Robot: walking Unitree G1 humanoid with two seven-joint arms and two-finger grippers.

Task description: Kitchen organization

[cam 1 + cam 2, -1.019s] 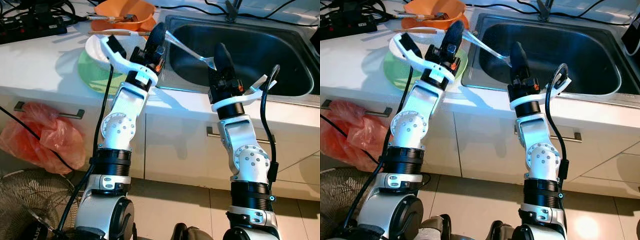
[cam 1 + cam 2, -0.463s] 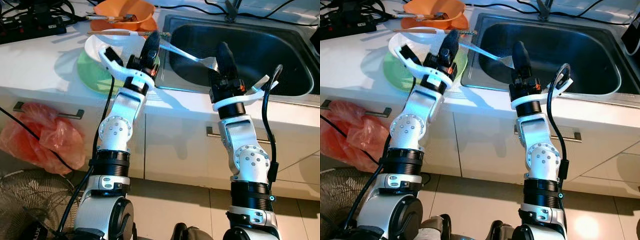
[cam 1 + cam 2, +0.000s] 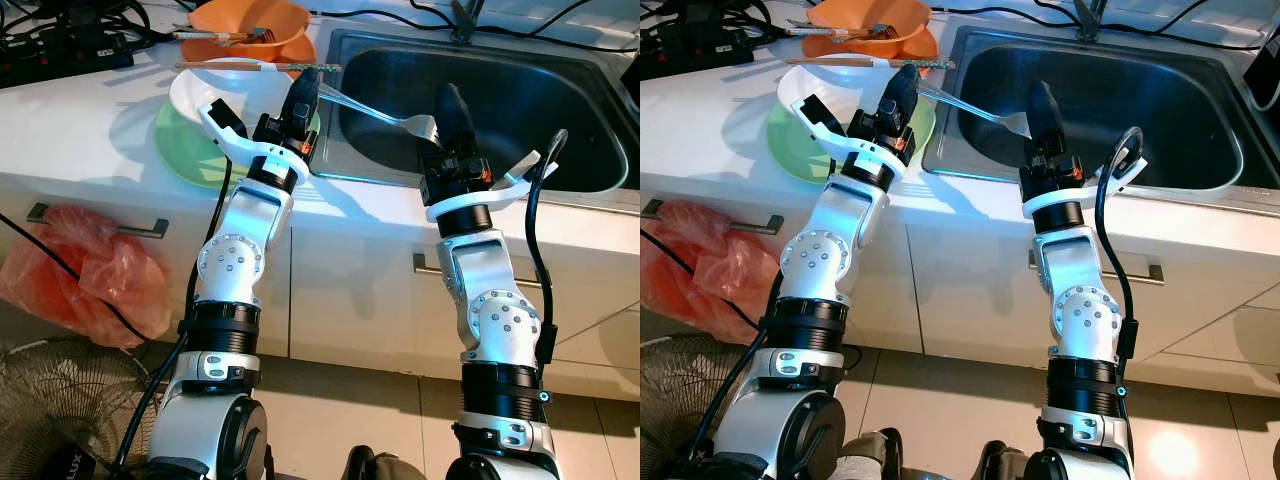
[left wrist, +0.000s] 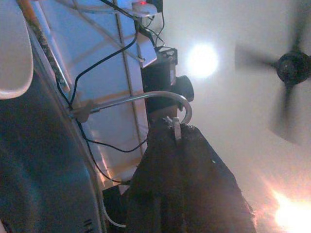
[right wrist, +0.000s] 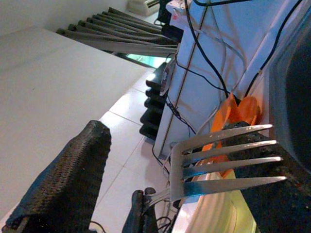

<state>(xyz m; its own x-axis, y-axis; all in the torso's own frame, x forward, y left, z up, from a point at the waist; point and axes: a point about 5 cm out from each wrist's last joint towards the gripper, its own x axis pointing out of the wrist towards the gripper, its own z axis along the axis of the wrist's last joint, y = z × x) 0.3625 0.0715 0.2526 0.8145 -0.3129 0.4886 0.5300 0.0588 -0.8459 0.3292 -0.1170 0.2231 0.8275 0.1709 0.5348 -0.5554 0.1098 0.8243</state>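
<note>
- Fork (image 3: 375, 107): slim, shiny metal, held in the air over the near left corner of the sink (image 3: 560, 100). Its long axis runs from about 10 o'clock at the handle end to about 4 o'clock at the tines.
- Handle end of the fork is pinched in the left gripper (image 3: 303, 92), whose two long black fingers are closed on it above the seam between counter and sink rim.
- Tine end points toward the right gripper (image 3: 450, 105) and lies just beside its black fingers. The right wrist view shows four flat, bright tines between a textured finger (image 5: 73, 179) and the other finger at the frame edge, so this gripper stands parted around the tines. Whether a finger touches them I cannot tell.
- Sink is a deep, dark, smooth steel basin with rounded corners, set in a white counter (image 3: 90, 120).
- At 9 o'clock from the left gripper, a shallow white bowl (image 3: 225, 90) sits on a flat round green plate (image 3: 185, 140).
- At 12 o'clock from that bowl, an orange bowl (image 3: 250, 25) holds a second fork, and a pair of long thin chopsticks (image 3: 255, 66) lies across the white bowl's far rim.
- Under the counter, white cabinet fronts carry metal bar handles, with a crumpled translucent red plastic bag (image 3: 90, 275) against them.
- Round wire fan guard (image 3: 60, 400) sits at the lower left.
</note>
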